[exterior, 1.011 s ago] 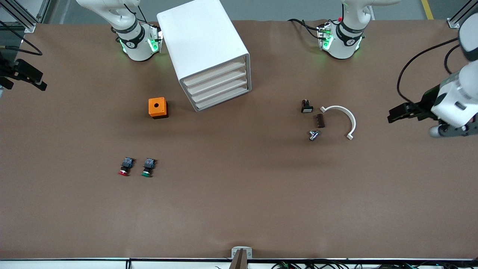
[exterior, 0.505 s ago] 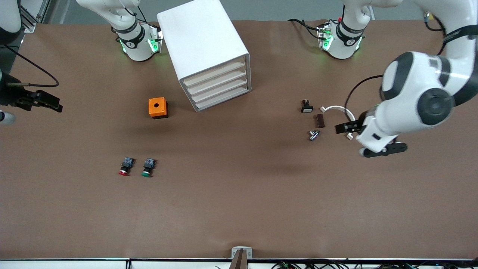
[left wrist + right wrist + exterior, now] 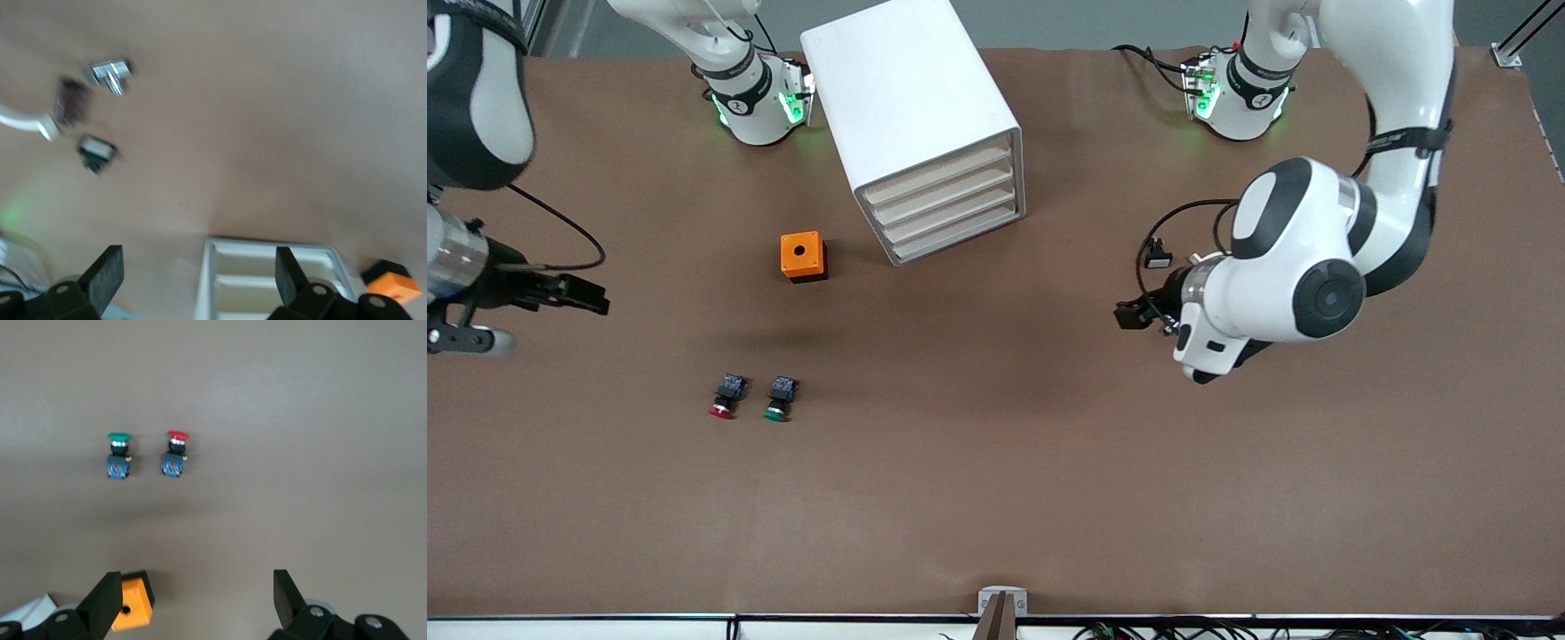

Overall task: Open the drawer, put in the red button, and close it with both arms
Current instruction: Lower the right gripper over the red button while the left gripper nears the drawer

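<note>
Front view: both my grippers hang spread and empty, left gripper (image 3: pixel 1129 316) over the small parts, right gripper (image 3: pixel 591 298) over bare table; the red button (image 3: pixel 724 396) lies beside its green twin (image 3: pixel 779 398), nearer the camera than the shut drawers (image 3: pixel 947 210); I judge it light, rigid, best pinched across its blocky body, the cap being slippery.

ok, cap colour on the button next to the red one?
Green; the green-capped button beside the red button shows best in the right wrist view.
</note>
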